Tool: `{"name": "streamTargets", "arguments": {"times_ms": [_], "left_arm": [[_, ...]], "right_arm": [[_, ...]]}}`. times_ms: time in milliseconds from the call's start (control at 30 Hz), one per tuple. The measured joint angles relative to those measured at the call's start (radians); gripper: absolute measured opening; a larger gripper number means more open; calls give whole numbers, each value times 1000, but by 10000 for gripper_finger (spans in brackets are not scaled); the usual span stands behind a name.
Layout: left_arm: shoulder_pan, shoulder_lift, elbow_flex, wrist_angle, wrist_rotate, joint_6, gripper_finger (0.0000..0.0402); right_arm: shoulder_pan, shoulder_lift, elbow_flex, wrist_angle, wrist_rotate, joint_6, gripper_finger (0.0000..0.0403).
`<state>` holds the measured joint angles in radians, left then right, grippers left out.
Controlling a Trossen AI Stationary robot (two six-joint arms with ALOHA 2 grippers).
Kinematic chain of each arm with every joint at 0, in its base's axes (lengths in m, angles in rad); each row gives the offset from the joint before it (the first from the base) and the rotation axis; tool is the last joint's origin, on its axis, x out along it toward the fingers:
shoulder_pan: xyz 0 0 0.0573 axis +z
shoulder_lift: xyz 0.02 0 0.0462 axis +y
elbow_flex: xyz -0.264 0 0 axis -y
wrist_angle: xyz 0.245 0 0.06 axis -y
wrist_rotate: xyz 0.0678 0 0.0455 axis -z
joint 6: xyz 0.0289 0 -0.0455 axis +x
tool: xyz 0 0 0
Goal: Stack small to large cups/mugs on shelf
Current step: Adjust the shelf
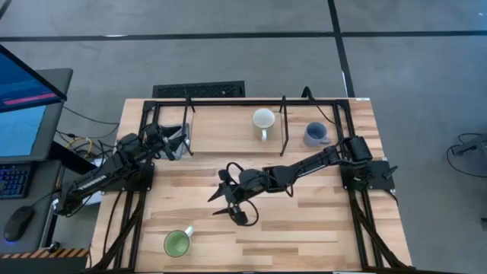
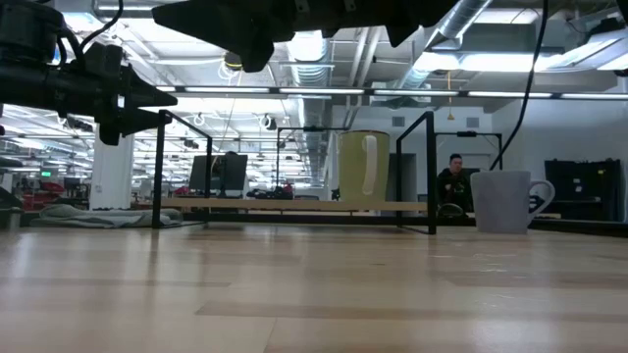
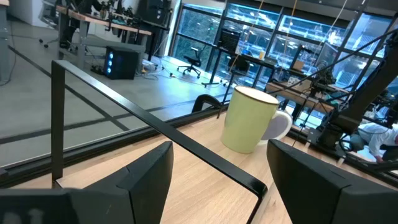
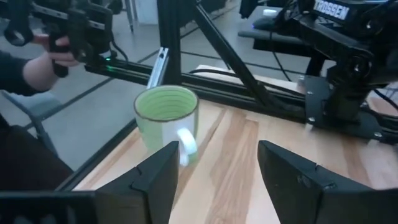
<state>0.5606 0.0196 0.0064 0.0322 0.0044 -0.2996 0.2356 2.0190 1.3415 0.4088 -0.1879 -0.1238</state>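
Note:
A cream mug [image 1: 263, 120] [image 3: 249, 118] stands upright on the shelf's wooden board [image 1: 224, 129]. To the right of the board, a blue-grey mug [image 1: 314, 135] [image 2: 505, 201] stands on the tabletop. A green mug [image 1: 177, 243] [image 4: 166, 121] stands upright near the table's front left corner, handle toward my right gripper. My right gripper [image 1: 226, 195] [image 4: 217, 180] hovers open over the table's middle, pointing at the green mug and well short of it. My left gripper [image 1: 179, 141] [image 3: 217, 180] waits open at the shelf's left end, above the black frame.
The shelf's black frame rods [image 3: 155, 127] stand upright around the board, one running just ahead of my left gripper. A person's hand [image 4: 37, 68] shows beyond the table's front edge. Bare planks [image 1: 304, 228] lie at the front right.

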Motion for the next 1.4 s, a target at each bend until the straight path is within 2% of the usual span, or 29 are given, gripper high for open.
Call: {"name": "streamTargets", "arguments": {"times_ms": [200, 367, 533, 600, 867, 1400], "left_arm": [[0, 0, 0, 0, 0, 0, 251], [0, 0, 0, 0, 0, 0, 251], [0, 0, 0, 0, 0, 1, 251], [0, 0, 0, 0, 0, 0, 251], [0, 0, 0, 0, 0, 42, 251], [0, 0, 0, 0, 0, 43, 251]], "right_arm": [[12, 2, -1, 7, 36, -16, 240], [21, 97, 48, 71, 33, -17, 240], [-6, 158, 108, 57, -74, 40, 240], [-11, 175, 132, 76, -72, 42, 240], [-8, 180, 144, -5, -75, 2, 240], [-6, 179, 143, 19, -43, -34, 240]]}}
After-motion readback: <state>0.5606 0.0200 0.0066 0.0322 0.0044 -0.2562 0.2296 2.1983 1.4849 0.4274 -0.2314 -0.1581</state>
